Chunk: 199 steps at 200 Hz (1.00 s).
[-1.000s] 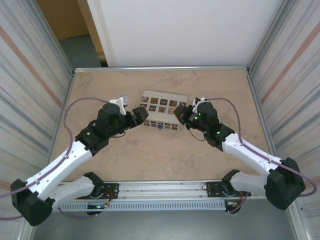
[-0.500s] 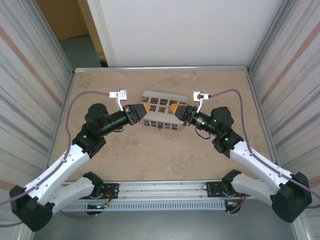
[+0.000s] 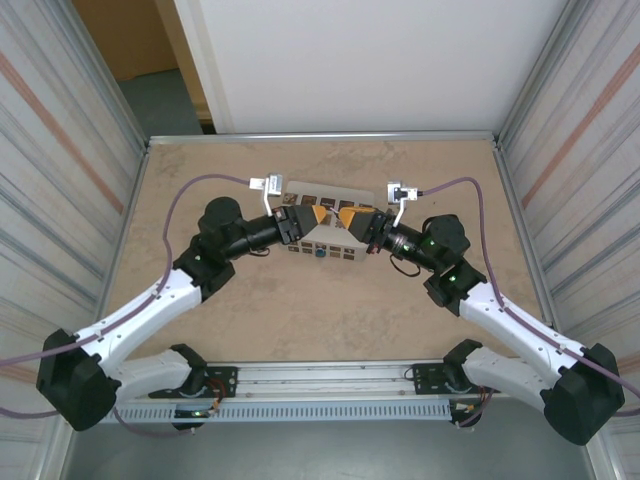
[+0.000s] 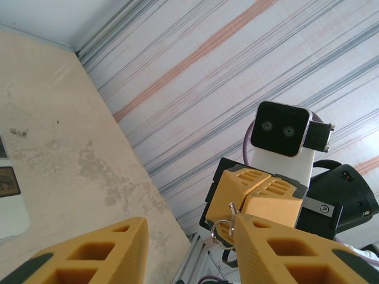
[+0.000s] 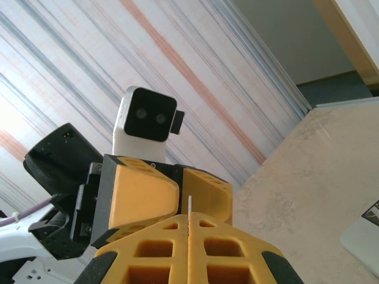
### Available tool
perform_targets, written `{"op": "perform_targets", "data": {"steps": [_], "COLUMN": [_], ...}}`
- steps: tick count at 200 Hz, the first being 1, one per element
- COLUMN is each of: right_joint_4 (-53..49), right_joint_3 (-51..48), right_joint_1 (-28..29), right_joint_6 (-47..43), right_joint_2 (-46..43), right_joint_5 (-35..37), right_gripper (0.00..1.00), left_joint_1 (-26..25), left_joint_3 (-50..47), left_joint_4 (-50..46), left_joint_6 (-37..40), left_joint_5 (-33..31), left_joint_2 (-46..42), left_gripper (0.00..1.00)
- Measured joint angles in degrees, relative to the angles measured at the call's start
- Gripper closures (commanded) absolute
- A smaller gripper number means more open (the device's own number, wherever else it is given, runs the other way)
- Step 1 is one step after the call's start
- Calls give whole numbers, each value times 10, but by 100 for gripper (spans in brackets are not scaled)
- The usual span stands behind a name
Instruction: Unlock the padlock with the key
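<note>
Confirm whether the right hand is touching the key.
Touching. The right wrist view shows the right hand shut on the key, with a thin metal edge poking out of the seam between its fingers.

a beige, mottled bench (image 3: 300,310) lies in the middle. shiny striped side walls (image 3: 50,160) rise at 9 and 3 o'clock, and a plain white panel (image 3: 380,60) at 12. at 11 o'clock a brown wooden board (image 3: 125,35) stands over grey floor (image 3: 165,100). the light is soft and even.
</note>
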Motion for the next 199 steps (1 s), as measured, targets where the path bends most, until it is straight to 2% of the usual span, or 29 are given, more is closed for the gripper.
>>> {"op": "perform_targets", "data": {"steps": [52,88,124,132,154,180,199], "right_joint_4": [4,15,20,19,17,2,-21], "right_joint_3": [0,0,0,0,0,0,1], "right_joint_1": [9,16,18,18,15,-4,-18], "right_joint_6": [0,1,2,2,9,18,17], "right_joint_2": [6,26,29,29,29,17,-3], "right_joint_5": [0,2,5,5,6,0,-11], "right_gripper": [100,100,100,92,77,67,64], "left_joint_1": [-14,-18,-18,-18,-19,-18,-18], "left_joint_3": [10,17,18,19,19,21,24], "left_joint_4": [20,26,31,30,27,-10,-40], "left_joint_6": [-7,-12,-16,-16,-11,7,21], "left_joint_5": [0,0,-2,-3,-5,-12,-19], "left_joint_2": [18,30,31,31,30,22,11], "left_gripper": [62,77,96,100,100,100,100]}}
